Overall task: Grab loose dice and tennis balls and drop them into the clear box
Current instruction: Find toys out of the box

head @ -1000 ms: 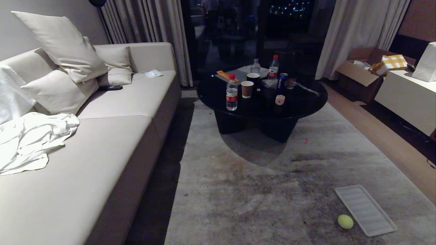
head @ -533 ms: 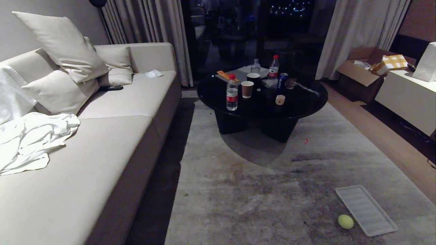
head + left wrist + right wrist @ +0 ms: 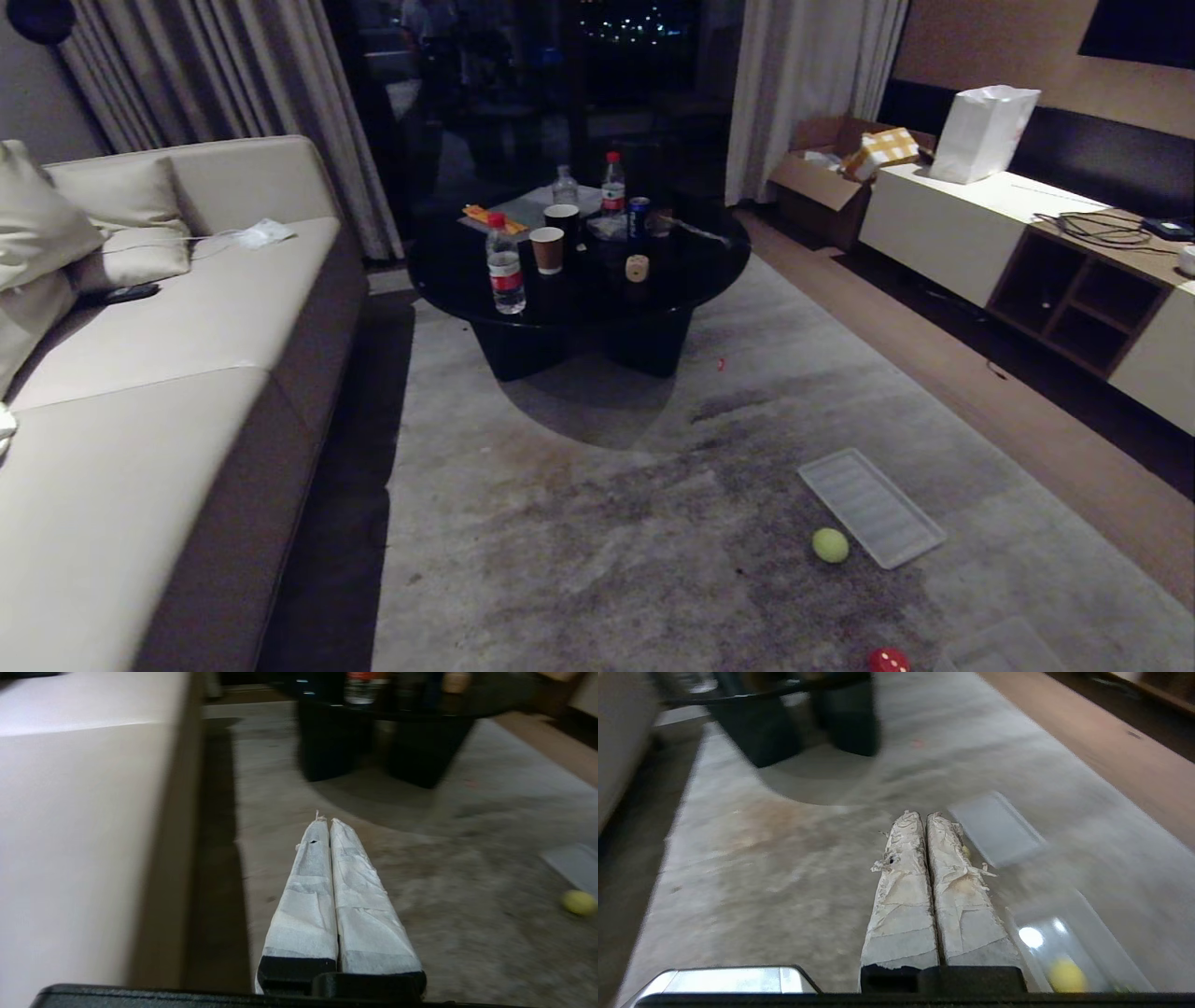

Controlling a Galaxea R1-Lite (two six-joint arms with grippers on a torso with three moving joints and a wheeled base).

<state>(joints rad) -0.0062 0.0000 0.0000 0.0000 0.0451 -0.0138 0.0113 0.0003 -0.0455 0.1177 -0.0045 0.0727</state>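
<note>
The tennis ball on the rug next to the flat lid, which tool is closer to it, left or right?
Right. The tennis ball peeks out just past the right tool, beside its tips. From the left tool, it lies well off to the side across the rug.

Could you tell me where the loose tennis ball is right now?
In the head view, the tennis ball lies on the rug, lower right, beside the flat lid.

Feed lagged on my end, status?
Both jaws shut, empty. Tennis ball loose on rug beside lid; red die near clear box. Nothing blocking.
</note>
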